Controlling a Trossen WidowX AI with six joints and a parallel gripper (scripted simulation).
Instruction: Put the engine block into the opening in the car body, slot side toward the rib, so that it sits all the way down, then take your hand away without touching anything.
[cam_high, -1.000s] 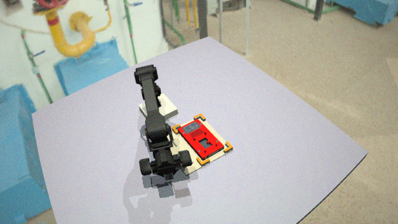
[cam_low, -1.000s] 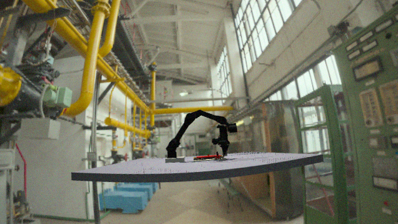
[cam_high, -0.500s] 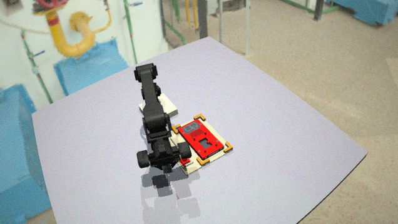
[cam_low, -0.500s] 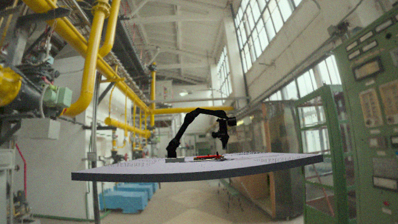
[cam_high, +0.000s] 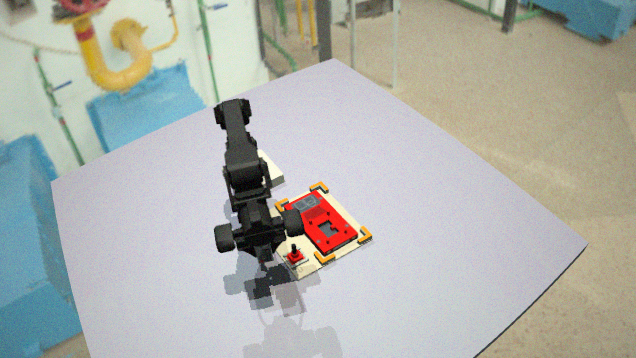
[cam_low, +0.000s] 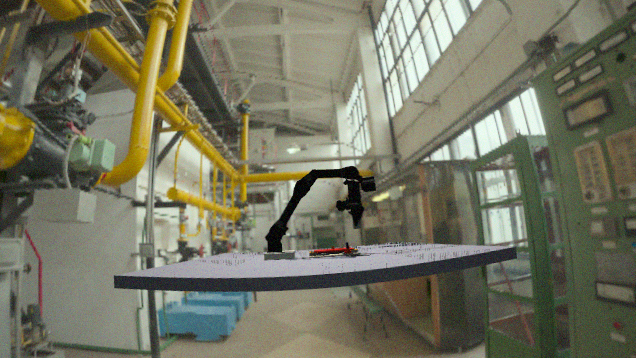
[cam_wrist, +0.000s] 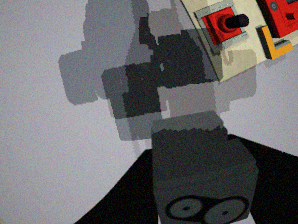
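Observation:
My gripper (cam_high: 263, 254) (cam_low: 357, 220) (cam_wrist: 189, 149) is shut on the dark grey engine block (cam_wrist: 204, 185), which fills the lower wrist view and shows two round marks on its near face. It hangs above the table, beside the near left corner of the cream board (cam_high: 306, 270). The red car body (cam_high: 320, 220) (cam_low: 332, 249) lies flat on that board, its dark rectangular opening (cam_high: 327, 229) facing up, to the right of my gripper. In the top view the arm hides the block.
Orange corner brackets (cam_high: 319, 187) (cam_high: 365, 233) frame the car body. A small red fixture with a black peg (cam_high: 295, 255) (cam_wrist: 226, 24) stands on the board's near corner, close to my gripper. The arm's cream base plate (cam_high: 273, 171) (cam_low: 280, 255) lies behind.

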